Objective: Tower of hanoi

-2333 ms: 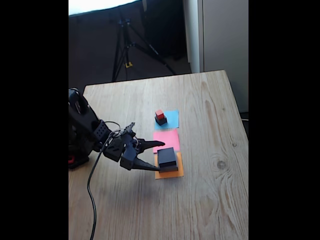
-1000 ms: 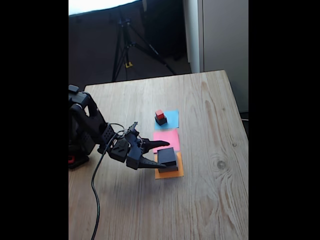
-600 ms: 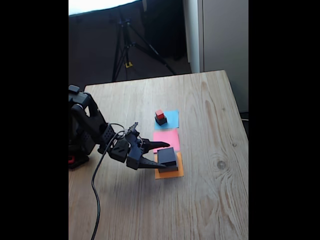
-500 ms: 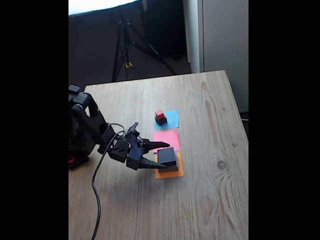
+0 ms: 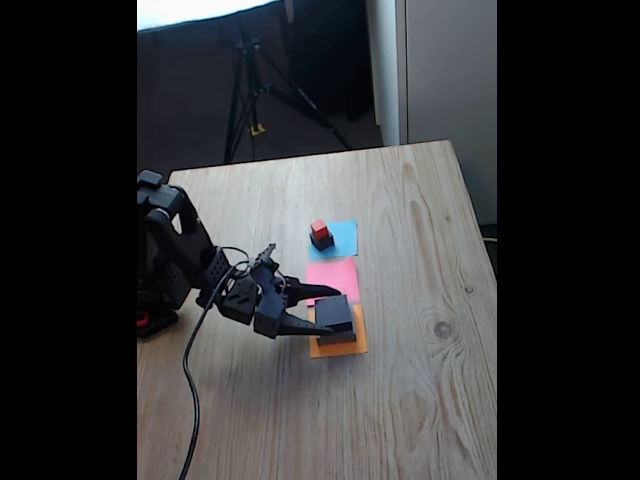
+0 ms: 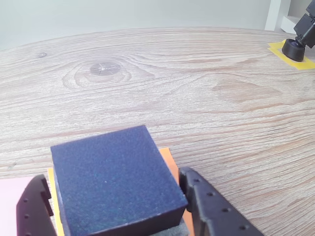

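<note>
Surface: pale wooden table (image 5: 400, 400) with visible grain and a knot, sitting in front of a dark backdrop where a tripod (image 5: 255, 85) is standing.
Paper squares: a blue square (image 5: 345, 238), a pink square (image 5: 333, 278) and an orange square (image 5: 340, 346) are lying in a row in the fixed view, the blue one farthest up, the orange one nearest the bottom.
Stack on orange: a dark grey block (image 5: 333, 313) (image 6: 115, 184) is resting on a larger dark block (image 5: 338, 336), of which little is showing, on the orange square (image 6: 170, 162).
Stack on blue: the tiny red cube (image 5: 319, 228) is sitting on top of a small black block (image 5: 322, 241) on the blue square.
Arm: the black arm (image 5: 180, 255) is reaching in from the left of the fixed view, with a cable (image 5: 190, 380) trailing over the table.
Gripper: the gripper (image 5: 318, 310) (image 6: 115, 196) is straddling the dark grey block, one finger (image 6: 206, 206) on each side; its jaws are spread, and whether they are touching the block's sides I cannot tell.
</note>
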`<state>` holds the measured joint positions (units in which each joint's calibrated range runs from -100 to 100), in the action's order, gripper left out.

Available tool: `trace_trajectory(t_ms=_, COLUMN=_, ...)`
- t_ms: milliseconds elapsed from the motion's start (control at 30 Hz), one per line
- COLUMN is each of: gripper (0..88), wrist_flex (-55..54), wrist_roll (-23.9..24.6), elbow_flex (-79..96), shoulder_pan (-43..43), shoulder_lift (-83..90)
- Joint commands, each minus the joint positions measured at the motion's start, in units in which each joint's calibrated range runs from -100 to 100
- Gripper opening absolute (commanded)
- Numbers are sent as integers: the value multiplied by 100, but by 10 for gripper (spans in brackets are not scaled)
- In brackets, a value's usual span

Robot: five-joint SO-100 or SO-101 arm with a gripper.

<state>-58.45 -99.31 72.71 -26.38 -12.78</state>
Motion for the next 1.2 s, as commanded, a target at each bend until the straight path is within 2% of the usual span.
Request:
trace_trajectory(t_ms=0, gripper=292, wrist_flex=-206, wrist_roll=-69, elbow_flex=-80, shoulder_pan=43, shoulder_lift=-1)
trace_trajectory(t_ms=1167, gripper=234, wrist_flex=-505, wrist_roll=-69, elbow_flex=20, shoulder_pan=102, shoulder_lift=-122)
